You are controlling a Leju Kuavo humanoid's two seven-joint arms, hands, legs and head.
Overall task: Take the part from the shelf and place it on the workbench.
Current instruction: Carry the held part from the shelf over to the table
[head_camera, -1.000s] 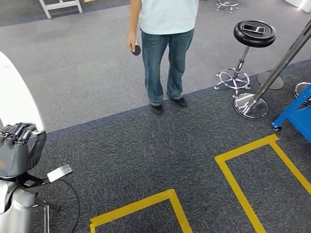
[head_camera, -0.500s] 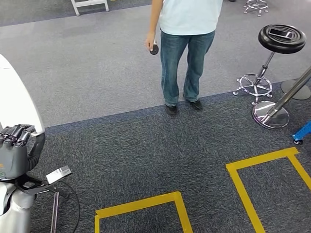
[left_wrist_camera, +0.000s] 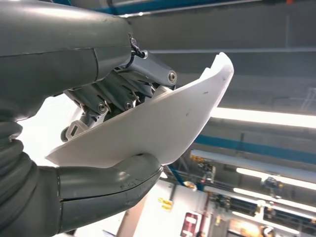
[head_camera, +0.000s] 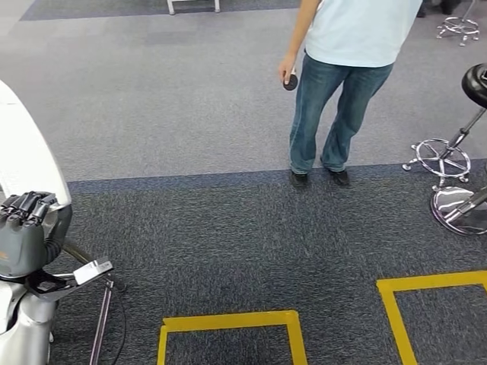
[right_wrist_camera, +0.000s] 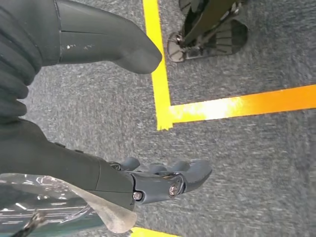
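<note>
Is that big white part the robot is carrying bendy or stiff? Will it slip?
Probably stiff: the white part keeps its curved shape though the left hand grips just one end. Likely light, being thin. Its smooth surface might slip, so a firm grip seems wise.

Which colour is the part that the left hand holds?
White part; the left wrist view shows it best.

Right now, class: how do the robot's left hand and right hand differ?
The left hand grips a white part between thumb and fingers; the right hand holds nothing, thumb and fingers apart. The left hand is raised beside the body; the right hand hangs over the carpet. Both are dark grey.
</note>
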